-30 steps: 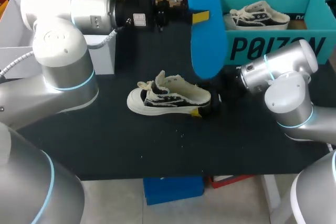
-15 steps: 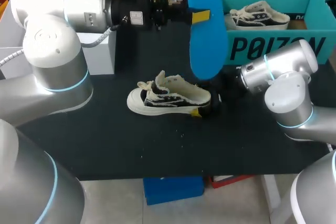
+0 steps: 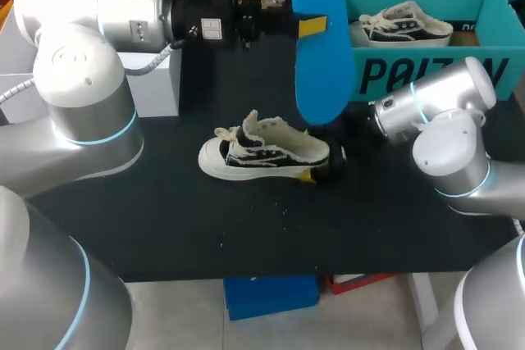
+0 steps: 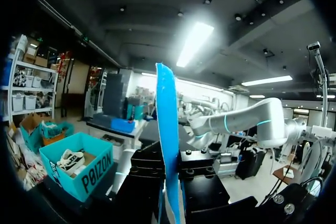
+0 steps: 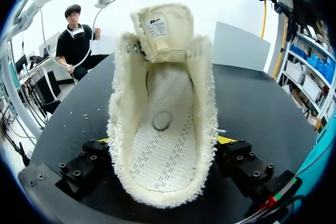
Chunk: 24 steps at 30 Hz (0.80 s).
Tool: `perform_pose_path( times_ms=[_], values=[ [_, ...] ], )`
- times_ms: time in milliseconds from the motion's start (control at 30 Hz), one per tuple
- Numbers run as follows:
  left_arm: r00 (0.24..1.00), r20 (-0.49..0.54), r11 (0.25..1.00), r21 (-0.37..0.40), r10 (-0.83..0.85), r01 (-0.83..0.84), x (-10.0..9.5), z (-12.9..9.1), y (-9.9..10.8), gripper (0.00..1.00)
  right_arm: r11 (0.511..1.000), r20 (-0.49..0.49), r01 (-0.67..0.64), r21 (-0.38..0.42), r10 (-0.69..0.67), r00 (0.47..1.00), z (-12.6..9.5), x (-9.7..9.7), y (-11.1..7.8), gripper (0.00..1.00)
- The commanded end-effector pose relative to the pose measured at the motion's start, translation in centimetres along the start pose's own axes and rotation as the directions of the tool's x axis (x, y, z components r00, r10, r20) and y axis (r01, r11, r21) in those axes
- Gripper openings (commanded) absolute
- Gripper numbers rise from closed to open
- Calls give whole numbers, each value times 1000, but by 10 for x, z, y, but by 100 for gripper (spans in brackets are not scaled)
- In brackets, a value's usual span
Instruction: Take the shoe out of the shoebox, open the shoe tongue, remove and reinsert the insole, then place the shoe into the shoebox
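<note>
My right fingers point(image 5: 164, 150) were closed on the heel end of the shoe point(image 3: 262, 153), one yellow tip pressed to each flank of the frayed cream collar. The shoe sat sole-down on the black surface point(image 3: 246, 227), its white toe cap pointing away from my right arm and toward my left one. From my right wrist I looked straight down the shoe's opening. The tongue point(image 5: 163, 30) stood pulled up and back at the far end of the shoe, its label side facing me. Below it the pale stitched footbed lay bare, with a ring mark near its middle.

My left fingers point(image 3: 312, 27) were clamped on the blue insole point(image 3: 322, 47), gripping it across its upper half from both faces. They held it in the air above and behind the shoe's heel. The insole hung roughly upright, its long axis vertical and its lower end well clear of the shoe. In my left wrist view it showed edge-on as a thin blue blade point(image 4: 169, 145) rising between the two black finger blocks.

The teal shoebox point(image 3: 426, 71) stood open-topped behind the shoe, on the heel side. A second shoe point(image 3: 406, 26) of the same black-and-cream kind lay inside it. A white box point(image 3: 156, 84) stood behind the shoe on the toe side, partly hidden by my left arm.
</note>
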<state>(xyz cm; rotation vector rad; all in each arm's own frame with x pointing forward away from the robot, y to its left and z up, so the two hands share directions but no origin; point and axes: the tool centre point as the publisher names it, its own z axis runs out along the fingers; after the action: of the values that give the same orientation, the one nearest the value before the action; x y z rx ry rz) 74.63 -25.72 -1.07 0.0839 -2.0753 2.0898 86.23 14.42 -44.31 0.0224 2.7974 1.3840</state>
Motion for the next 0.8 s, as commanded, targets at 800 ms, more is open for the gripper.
perform_pose_path(
  times_ms=[800],
  values=[
    [1000, 4, 1000, 0, 1, -1, 1, 1, 1, 0, 818, -67, 152, 554, -138, 988, -34, 5, 26, 100]
  ],
)
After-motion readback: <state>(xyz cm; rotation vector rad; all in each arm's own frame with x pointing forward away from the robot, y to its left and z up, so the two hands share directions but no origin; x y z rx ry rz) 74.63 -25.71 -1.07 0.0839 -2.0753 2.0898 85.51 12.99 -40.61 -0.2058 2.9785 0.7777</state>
